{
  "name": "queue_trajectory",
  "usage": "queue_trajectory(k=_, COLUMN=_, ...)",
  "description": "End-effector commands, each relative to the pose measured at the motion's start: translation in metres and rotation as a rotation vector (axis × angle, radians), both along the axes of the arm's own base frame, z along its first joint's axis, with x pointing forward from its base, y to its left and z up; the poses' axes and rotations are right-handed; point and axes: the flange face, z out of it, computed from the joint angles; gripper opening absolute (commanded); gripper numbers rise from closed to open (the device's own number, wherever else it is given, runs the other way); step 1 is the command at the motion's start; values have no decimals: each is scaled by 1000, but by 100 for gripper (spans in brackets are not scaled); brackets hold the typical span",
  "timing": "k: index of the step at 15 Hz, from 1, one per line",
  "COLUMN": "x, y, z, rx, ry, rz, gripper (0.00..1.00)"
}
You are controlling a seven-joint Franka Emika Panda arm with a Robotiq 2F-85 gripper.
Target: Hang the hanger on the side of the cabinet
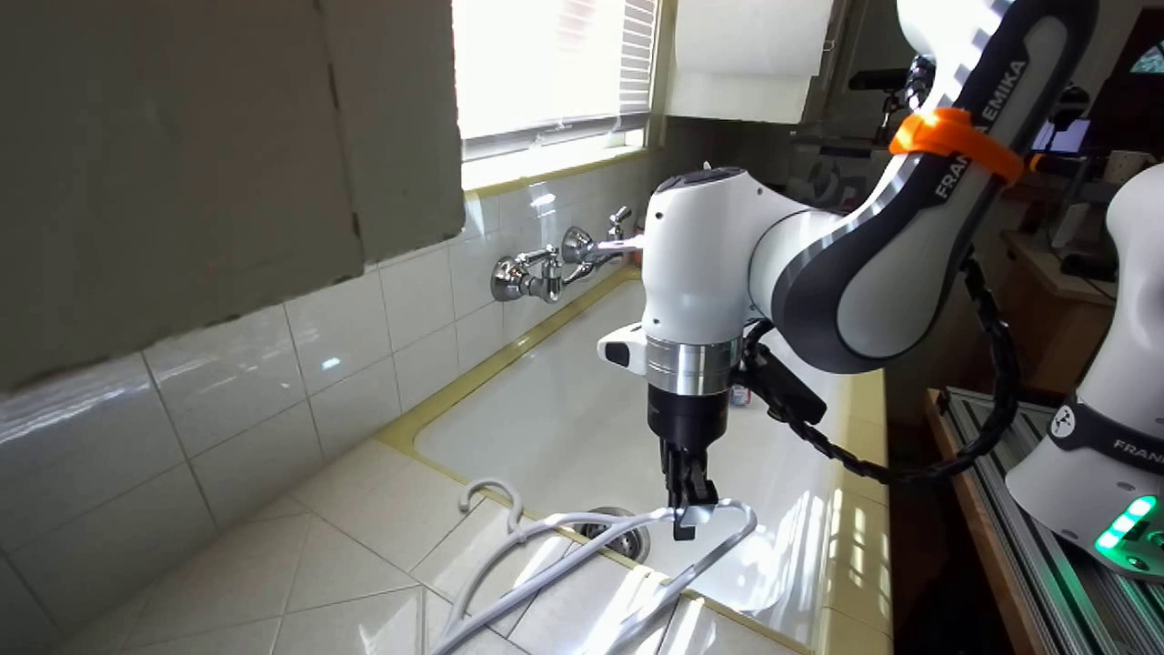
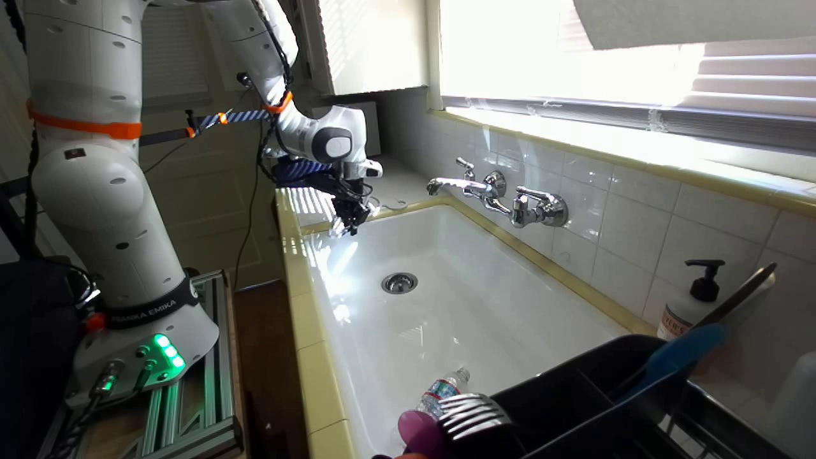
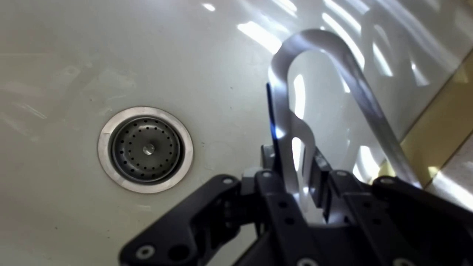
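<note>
The white hanger (image 1: 556,581) reaches from over the tiled counter out past the sink's near edge in an exterior view. Its hook is toward the tiled wall, and its lower part runs out of frame. I cannot tell whether it touches the counter. My gripper (image 1: 691,517) points down over the sink, its fingers around the bars near the hanger's rounded end. In the wrist view, the hanger's loop (image 3: 314,38) passes between my finger pads (image 3: 293,157), which press on both sides. A grey cabinet (image 1: 182,164) hangs at upper left; a pale cabinet (image 2: 376,44) shows beyond the arm.
The white sink (image 2: 510,287) has a drain (image 3: 147,149) beside the gripper. A chrome tap (image 2: 472,186) sticks out from the tiled wall. A plastic bottle (image 2: 440,392) lies in the sink. A black utensil holder (image 2: 567,389) and soap dispenser (image 2: 685,312) stand at the far end from the arm.
</note>
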Motion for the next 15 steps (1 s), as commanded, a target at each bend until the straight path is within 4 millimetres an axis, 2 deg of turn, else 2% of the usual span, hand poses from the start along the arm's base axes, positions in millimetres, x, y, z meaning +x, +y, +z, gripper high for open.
queue_trajectory(k=1, x=-2, y=-7, z=18, rx=-26, ry=-35, rz=9, gripper=6)
queue_trajectory(k=9, x=-10, y=-15, z=82, rx=-10, ry=-136, rz=42, gripper=6)
queue_trajectory(k=15, x=-17, y=-25, z=110, rx=21, ry=-149, rz=95, gripper=6)
